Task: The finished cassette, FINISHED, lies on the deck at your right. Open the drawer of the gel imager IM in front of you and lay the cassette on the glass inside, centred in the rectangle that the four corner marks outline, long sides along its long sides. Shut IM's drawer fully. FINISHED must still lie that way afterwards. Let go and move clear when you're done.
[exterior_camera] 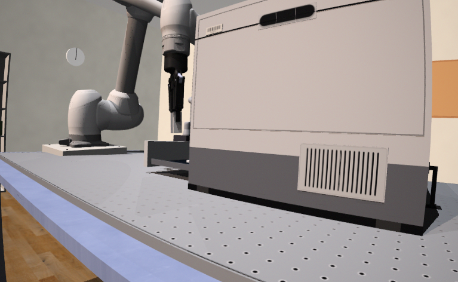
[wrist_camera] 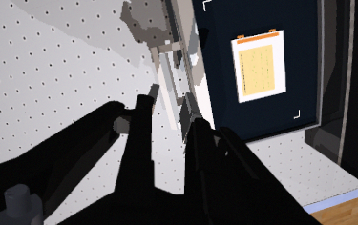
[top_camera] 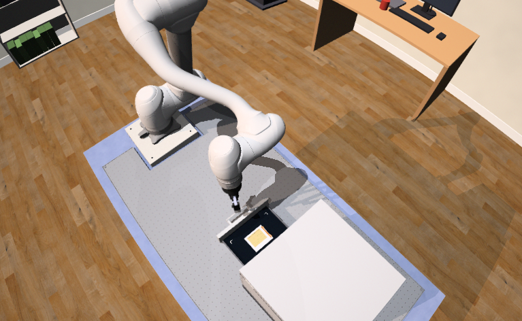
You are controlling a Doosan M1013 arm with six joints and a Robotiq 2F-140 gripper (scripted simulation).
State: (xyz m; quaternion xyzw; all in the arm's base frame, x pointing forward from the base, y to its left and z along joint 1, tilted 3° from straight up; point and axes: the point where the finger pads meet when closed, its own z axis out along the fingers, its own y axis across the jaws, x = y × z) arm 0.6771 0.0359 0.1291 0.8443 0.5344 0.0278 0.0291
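The drawer of the imager IM (top_camera: 322, 262) is pulled out, showing its dark glass (top_camera: 272, 223). The cassette FINISHED (top_camera: 258, 237), white with a yellow window and an orange edge, lies flat on the glass inside the corner marks. In the wrist view (wrist_camera: 259, 66) its long sides run along the rectangle's long sides. My gripper (top_camera: 235, 206) points down just outside the drawer front, by one end of the grey handle (top_camera: 250, 207). Its fingers are drawn close together and hold nothing. From the side, the fingertips (exterior_camera: 176, 128) stand a little above the drawer front (exterior_camera: 167, 152).
The imager's tall body (exterior_camera: 307, 104) rises right behind the drawer. The arm's base plate (top_camera: 162, 139) sits at the far end of the perforated deck. The deck's blue rim (top_camera: 111, 199) marks the edge.
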